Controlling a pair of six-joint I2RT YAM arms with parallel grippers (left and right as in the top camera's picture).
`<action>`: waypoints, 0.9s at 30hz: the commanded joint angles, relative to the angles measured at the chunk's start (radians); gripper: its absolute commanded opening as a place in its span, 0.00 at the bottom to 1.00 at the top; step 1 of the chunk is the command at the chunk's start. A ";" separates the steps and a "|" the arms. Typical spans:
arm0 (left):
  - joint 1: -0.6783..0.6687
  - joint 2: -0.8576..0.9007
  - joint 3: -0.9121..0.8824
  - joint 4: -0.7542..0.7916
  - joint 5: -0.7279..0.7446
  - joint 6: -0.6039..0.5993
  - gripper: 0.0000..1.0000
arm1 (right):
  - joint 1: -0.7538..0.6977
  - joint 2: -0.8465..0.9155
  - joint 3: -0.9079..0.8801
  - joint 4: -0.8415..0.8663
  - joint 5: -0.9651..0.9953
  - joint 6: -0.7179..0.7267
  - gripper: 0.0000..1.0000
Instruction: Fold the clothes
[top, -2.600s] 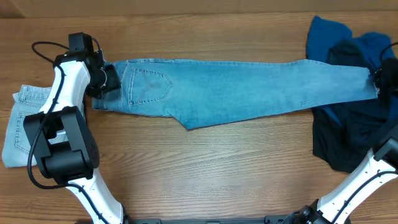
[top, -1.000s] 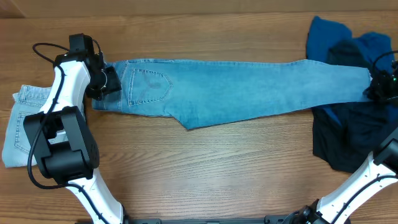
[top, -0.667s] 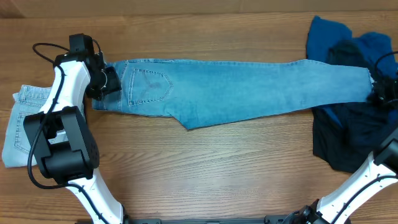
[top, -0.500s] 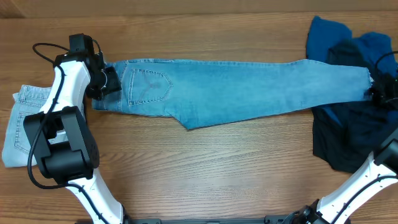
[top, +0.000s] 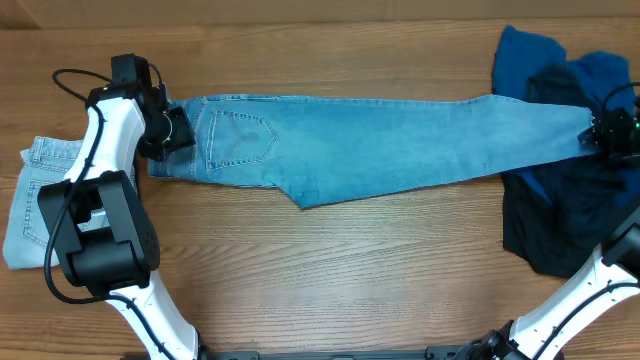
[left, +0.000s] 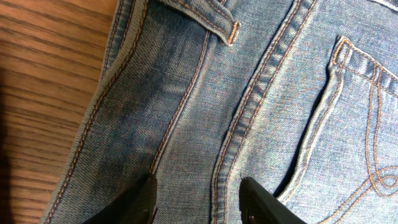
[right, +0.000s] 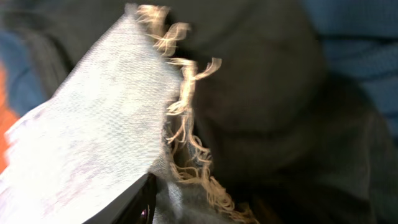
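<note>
Long light-blue jeans lie flat across the table, waistband left, frayed hem right. My left gripper sits at the waistband. In the left wrist view its fingers stand apart on flat denim beside the back pocket, so this gripper is open. My right gripper is at the hem end. In the right wrist view the frayed hem hangs loosely between the jaws of the gripper. One finger shows clearly; the other is lost against dark cloth.
A folded pair of paler jeans lies at the far left edge. A royal-blue garment and a dark navy garment are heaped at the right under the hem. Bare wood table runs along the front.
My right gripper has shifted slightly left over the hem and its jaws have narrowed. The left arm and the jeans have stayed put.
</note>
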 joint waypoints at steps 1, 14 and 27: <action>-0.009 -0.005 0.007 -0.001 0.006 0.022 0.47 | 0.001 -0.034 -0.005 0.030 -0.110 -0.064 0.47; -0.009 -0.004 0.007 -0.001 0.006 0.022 0.47 | -0.005 -0.076 0.057 -0.002 0.004 0.009 0.31; -0.010 -0.004 0.007 0.000 0.006 0.022 0.47 | -0.005 -0.107 0.057 -0.028 0.003 0.010 0.40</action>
